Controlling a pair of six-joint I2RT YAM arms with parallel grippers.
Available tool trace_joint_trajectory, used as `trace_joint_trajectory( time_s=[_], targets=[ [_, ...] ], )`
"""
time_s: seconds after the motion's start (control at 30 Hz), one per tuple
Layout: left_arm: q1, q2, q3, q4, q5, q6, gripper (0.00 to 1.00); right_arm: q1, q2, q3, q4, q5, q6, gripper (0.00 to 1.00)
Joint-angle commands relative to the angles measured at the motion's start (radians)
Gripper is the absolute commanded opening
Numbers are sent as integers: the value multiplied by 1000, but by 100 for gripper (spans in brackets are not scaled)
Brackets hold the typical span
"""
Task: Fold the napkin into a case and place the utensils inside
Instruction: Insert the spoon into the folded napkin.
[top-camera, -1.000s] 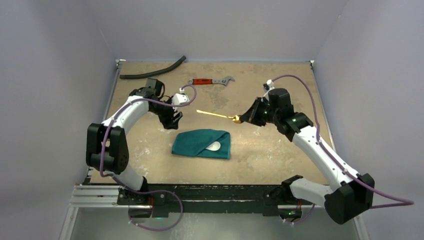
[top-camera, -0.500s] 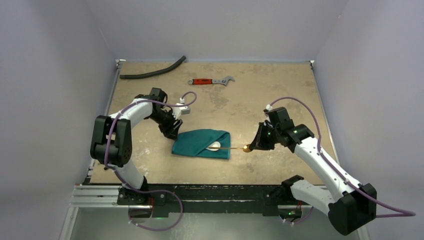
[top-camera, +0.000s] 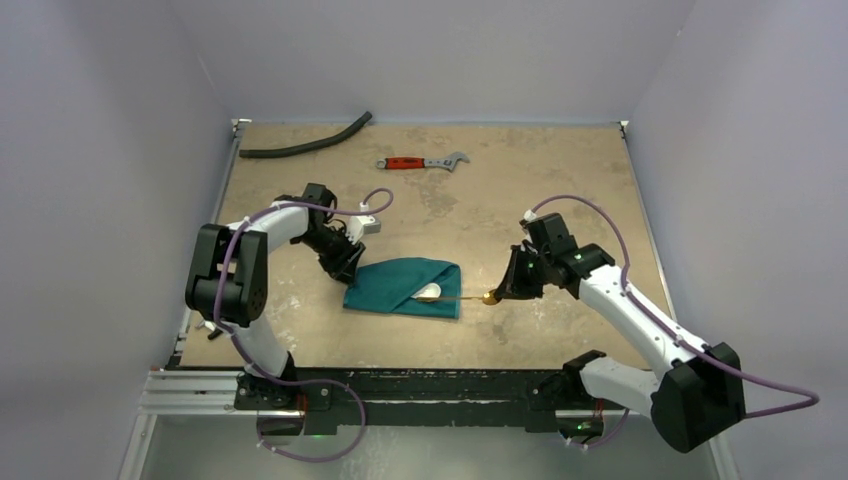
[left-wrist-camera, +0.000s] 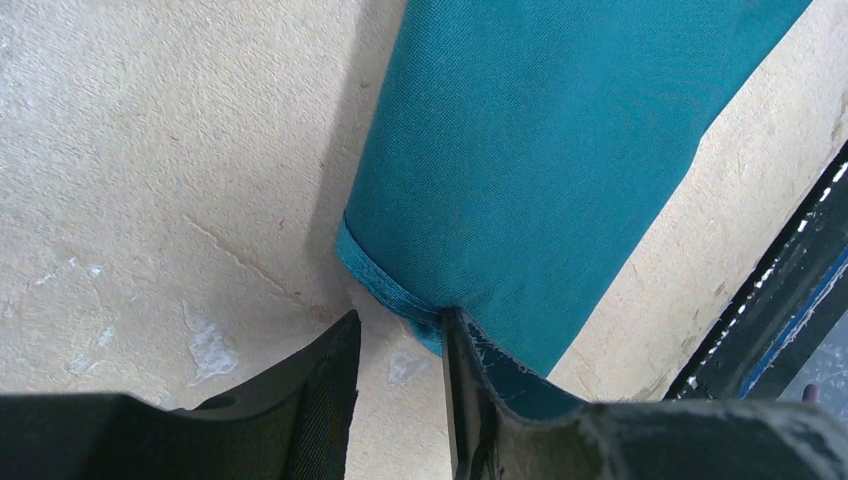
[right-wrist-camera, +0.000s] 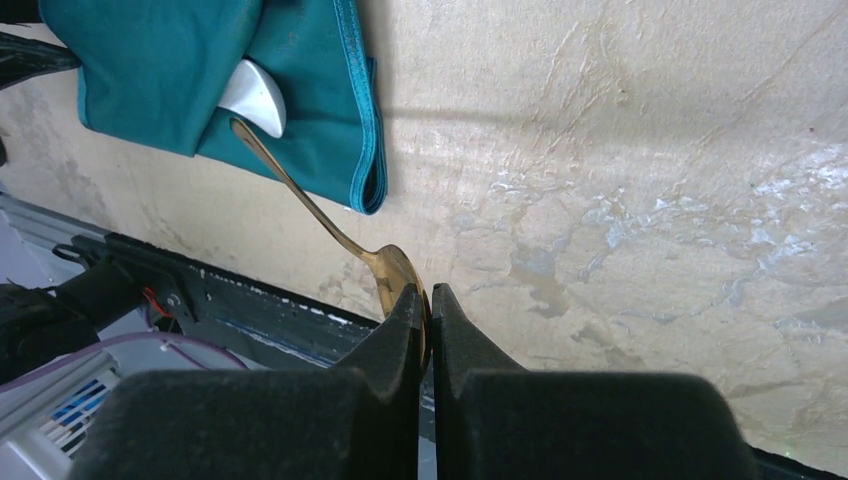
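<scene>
The teal napkin (top-camera: 398, 285) lies folded into a flat case at the middle of the table. A white spoon (top-camera: 430, 292) pokes its bowl out of the case's right opening. My right gripper (top-camera: 497, 292) is shut on the bowl end of the slim tan utensil (top-camera: 465, 297), whose handle tip reaches the opening beside the white spoon (right-wrist-camera: 255, 95). In the right wrist view the tan utensil (right-wrist-camera: 330, 225) slants from my right gripper (right-wrist-camera: 425, 295) up to the napkin (right-wrist-camera: 160, 70). My left gripper (left-wrist-camera: 398, 320) stands narrowly open at the napkin's (left-wrist-camera: 540, 150) left corner, one finger (left-wrist-camera: 465, 370) touching the hem.
A red-handled wrench (top-camera: 420, 161) and a black hose (top-camera: 305, 142) lie at the far side of the table. The black front rail (top-camera: 400, 385) runs close below the napkin and shows as a black rail (right-wrist-camera: 230, 290) in the right wrist view.
My right arm came down from mid-table and brought the tan utensil's handle to the case's opening. My left gripper moved to the napkin's left corner and its jaws narrowed.
</scene>
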Motion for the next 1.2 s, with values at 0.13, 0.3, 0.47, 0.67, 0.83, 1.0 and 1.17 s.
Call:
trace_joint_trajectory(
  time_s=[0.13, 0.3, 0.47, 0.67, 0.83, 1.0, 1.17],
  targets=[
    [1, 21, 3, 26, 13, -22, 31, 60, 63, -12, 104, 7, 22, 0],
    [2, 25, 2, 20, 15, -24, 28, 108, 99, -5, 165, 28, 65, 0],
    [1, 28, -2, 14, 19, -20, 26, 141, 115, -36, 277, 28, 131, 0],
    [1, 39, 9, -3, 28, -21, 25, 184, 180, -84, 441, 16, 201, 0],
    [1, 44, 11, -14, 27, -13, 24, 252, 265, -54, 497, 57, 237, 0],
    [1, 44, 11, -23, 38, -15, 22, 284, 321, -26, 534, 82, 257, 0],
    [1, 46, 10, -34, 24, -2, 20, 294, 335, -22, 569, 105, 272, 0]
  ],
)
